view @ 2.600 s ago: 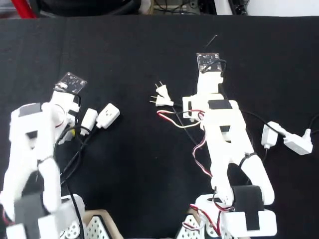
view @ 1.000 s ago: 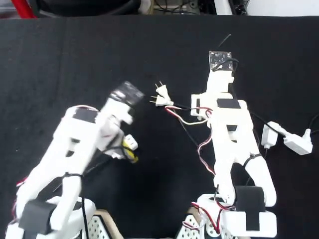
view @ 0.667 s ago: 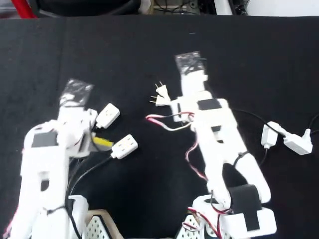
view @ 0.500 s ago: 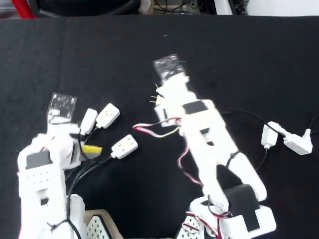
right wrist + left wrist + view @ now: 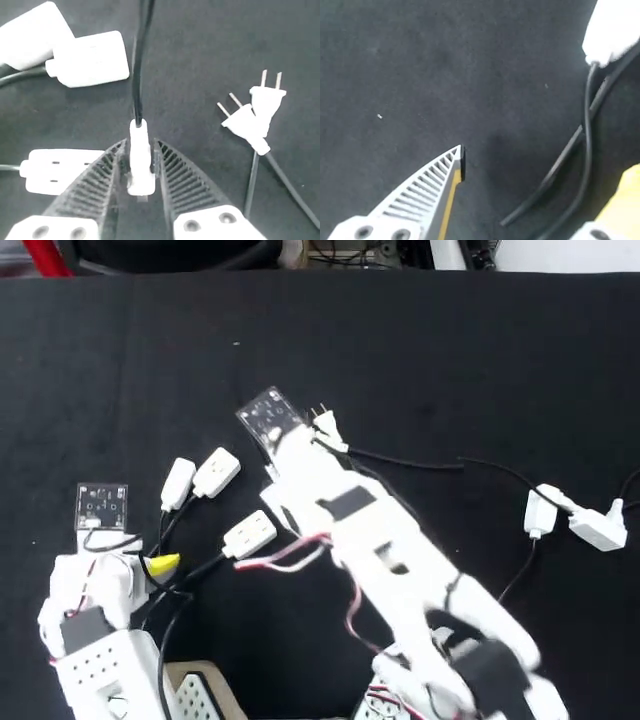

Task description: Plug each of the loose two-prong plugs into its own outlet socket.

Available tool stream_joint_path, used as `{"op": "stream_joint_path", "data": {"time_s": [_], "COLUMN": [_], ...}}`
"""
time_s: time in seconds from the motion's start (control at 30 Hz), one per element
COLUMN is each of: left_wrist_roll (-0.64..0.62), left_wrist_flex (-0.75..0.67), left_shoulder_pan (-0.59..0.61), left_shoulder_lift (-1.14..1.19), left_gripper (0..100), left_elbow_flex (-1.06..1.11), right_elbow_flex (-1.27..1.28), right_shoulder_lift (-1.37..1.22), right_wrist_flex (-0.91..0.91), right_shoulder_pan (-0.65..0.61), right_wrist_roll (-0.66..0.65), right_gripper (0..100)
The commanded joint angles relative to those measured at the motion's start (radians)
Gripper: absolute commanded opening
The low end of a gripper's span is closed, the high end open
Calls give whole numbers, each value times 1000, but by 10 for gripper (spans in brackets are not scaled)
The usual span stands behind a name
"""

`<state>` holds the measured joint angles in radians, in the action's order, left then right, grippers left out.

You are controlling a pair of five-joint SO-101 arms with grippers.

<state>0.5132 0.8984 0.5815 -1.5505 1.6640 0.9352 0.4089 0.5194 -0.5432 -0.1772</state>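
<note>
My right gripper [image 5: 141, 150] is shut on a white plug [image 5: 139, 162] whose black cable runs away from the fingers. Close beside it lies a white outlet socket [image 5: 55, 170] [image 5: 250, 533], slots up. Two loose two-prong plugs [image 5: 252, 117] [image 5: 322, 426] lie together past the right arm [image 5: 350, 520]. Another socket [image 5: 217, 472] [image 5: 87, 59] sits side by side with a white plug [image 5: 177, 483]. My left gripper [image 5: 545, 170] [image 5: 150, 556] hangs open at the front left over black cables [image 5: 580, 150], holding nothing.
At the right edge lie a white plug [image 5: 540, 510] and a white adapter block [image 5: 598, 528] with black cords. Black cables [image 5: 430, 462] trail over the black cloth. The far half of the table is bare cloth.
My right arm has swung left across the table to above the sockets. My left arm has drawn back to the front left, leaving a socket lying on the cloth.
</note>
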Motion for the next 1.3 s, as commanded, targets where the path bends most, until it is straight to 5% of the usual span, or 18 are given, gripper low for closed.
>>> {"op": "stream_joint_path", "data": {"time_s": [0.0, 0.07, 0.23, 0.47, 0.8, 1.03, 1.2, 1.27], "left_wrist_roll": [6, 6, 6, 8, 8, 0, -126, -132], "left_wrist_flex": [87, 133, 137, 138, 137, 141, 140, 114], "left_shoulder_pan": [7, 7, -7, -13, -27, -231, -542, -536], "left_shoulder_lift": [-192, -267, -255, -255, -255, -256, -256, -264], "left_gripper": [457, 457, 457, 457, 457, 457, 457, 456], "left_elbow_flex": [22, 38, 35, 36, 36, -7, -44, -67], "right_elbow_flex": [79, 137, 369, 670, 630, 512, 513, 524], "right_shoulder_lift": [205, 297, 470, 549, 501, 496, 498, 499], "right_wrist_flex": [-44, -54, -252, -667, -690, -686, -686, -686], "right_shoulder_pan": [-11, -20, -103, -184, -157, -138, -212, -222], "right_wrist_roll": [-5, 14, 308, 238, 236, 446, 620, 638], "right_gripper": [12, 12, 14, 16, 14, 13, 13, 13]}}
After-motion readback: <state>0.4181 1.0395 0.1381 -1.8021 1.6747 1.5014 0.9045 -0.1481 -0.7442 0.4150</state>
